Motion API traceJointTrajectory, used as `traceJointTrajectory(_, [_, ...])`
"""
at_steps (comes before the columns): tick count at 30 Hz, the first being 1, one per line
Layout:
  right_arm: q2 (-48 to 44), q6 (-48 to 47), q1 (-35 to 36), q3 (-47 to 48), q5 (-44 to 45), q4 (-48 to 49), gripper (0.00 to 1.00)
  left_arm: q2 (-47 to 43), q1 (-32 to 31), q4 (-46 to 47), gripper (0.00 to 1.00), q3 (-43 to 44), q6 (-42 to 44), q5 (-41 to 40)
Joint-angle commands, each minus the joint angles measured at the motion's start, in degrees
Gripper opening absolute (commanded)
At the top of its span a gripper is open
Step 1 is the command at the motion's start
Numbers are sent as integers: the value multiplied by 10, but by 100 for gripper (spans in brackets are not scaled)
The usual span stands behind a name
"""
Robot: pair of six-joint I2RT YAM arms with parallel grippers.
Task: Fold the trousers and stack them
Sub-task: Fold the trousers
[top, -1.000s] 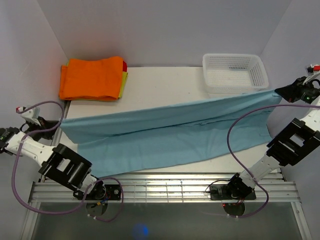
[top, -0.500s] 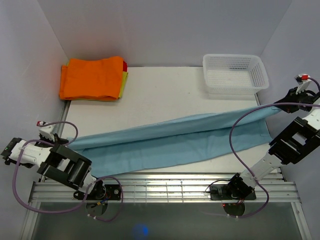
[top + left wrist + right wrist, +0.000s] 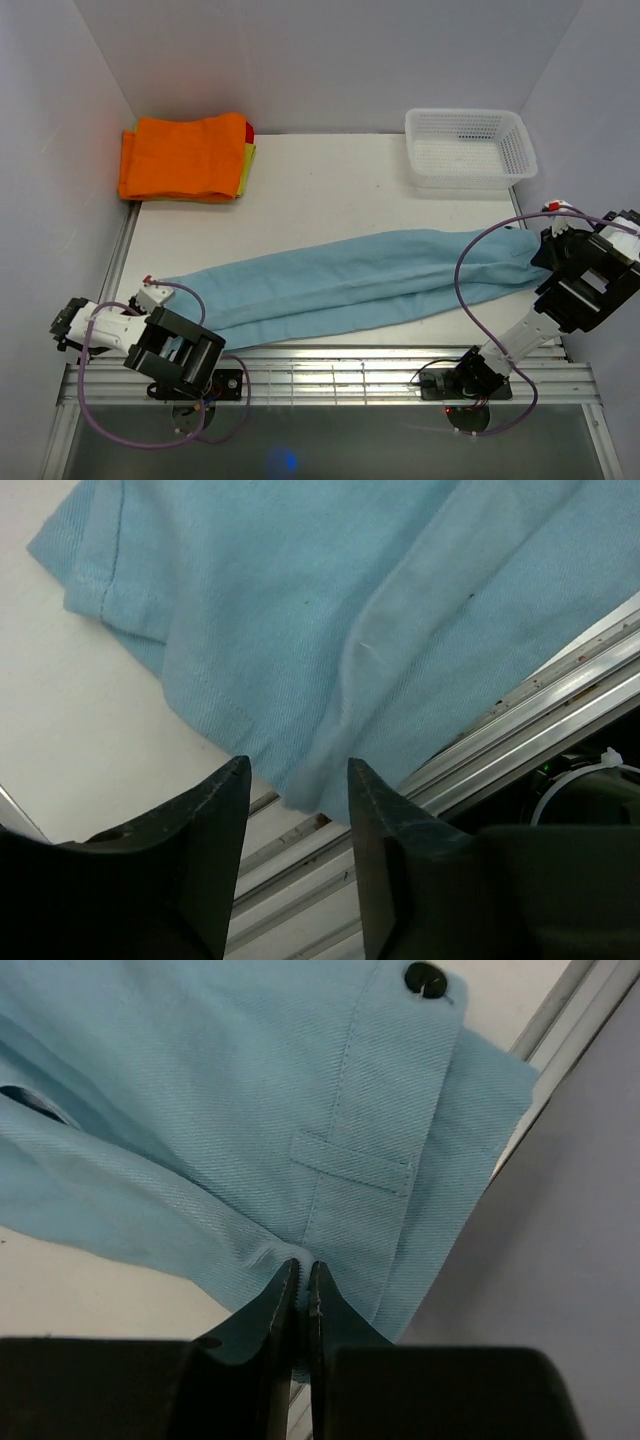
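Observation:
The light blue trousers (image 3: 350, 280) lie stretched in a long band across the near half of the white table (image 3: 330, 190), leg ends at the left and waist at the right. My left gripper (image 3: 157, 291) sits at the leg ends. In the left wrist view it (image 3: 297, 780) stands open, the cloth's hem (image 3: 300, 610) just beyond its tips and nothing between them. My right gripper (image 3: 545, 255) is at the table's right edge. In the right wrist view it (image 3: 302, 1265) is shut on a pinch of the waistband (image 3: 250, 1090), near a belt loop and a black button.
A folded orange garment (image 3: 185, 155) lies on yellow and red cloths at the back left. A white mesh basket (image 3: 468, 147) stands at the back right. An aluminium rail (image 3: 330, 375) runs along the near edge, with walls close on both sides.
Both arms came down and toward the near edge, laying the raised, spread trousers on the table as a narrower band. My left gripper opened and let go of the leg end.

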Motion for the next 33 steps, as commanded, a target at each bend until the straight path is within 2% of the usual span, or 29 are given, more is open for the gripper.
traceJointTrajectory(1, [22,-100,-81,-54,16,14,8,4,5,-21,58,34,144,11])
traceJointTrajectory(2, [21,-100,-76,-60,19,15,8,15,3,-21,71,63,124,35])
traceJointTrajectory(4, [18,-100,-73,-62,29,19,8,65,-2,-20,85,101,39,62])
traceJointTrajectory(6, [16,-97,-69,-66,41,31,8,109,-24,-21,88,165,-33,92])
traceJointTrajectory(7, [16,-96,-67,-70,48,38,8,145,-34,-21,93,181,-90,99])
traceJointTrajectory(8, [14,-100,-63,-73,56,52,8,159,-55,-19,98,199,-106,104])
traceJointTrajectory(9, [11,-100,-63,-80,70,61,8,169,-68,-13,98,203,-123,110])
traceJointTrajectory(10, [10,-100,-62,-84,76,67,8,174,-84,4,98,203,-188,112])
traceJointTrajectory(11, [9,-100,-59,-87,84,72,8,173,-128,32,98,200,-246,111])
traceJointTrajectory(13, [7,-95,-54,-94,105,84,8,166,-173,114,98,170,-352,96])
traceJointTrajectory(14, [5,-97,-54,-96,111,87,8,149,-219,182,98,155,-395,85])
traceJointTrajectory(17, [-9,-110,-49,-116,131,98,8,124,-307,287,98,82,-536,-1])
traceJointTrajectory(18, [-17,-114,-48,-121,138,99,8,126,-320,315,98,71,-546,-15])
traceJointTrajectory(20, [-23,-126,-42,-133,143,94,8,140,-353,350,93,52,-593,-57])
traceJointTrajectory(23, [-32,-127,-29,-151,155,94,8,206,-365,364,72,70,-631,-76])
traceJointTrajectory(24, [-33,-126,-26,-153,158,94,8,229,-368,373,59,79,-659,-82])
traceJointTrajectory(28, [-31,-119,-9,-163,171,83,8,367,-379,402,35,158,-732,-97])
traceJointTrajectory(32, [-31,-103,10,-157,163,58,15,479,-412,421,29,277,-787,-129])
traceJointTrajectory(33, [-32,-96,12,-151,153,38,23,502,-416,420,28,337,-798,-143])
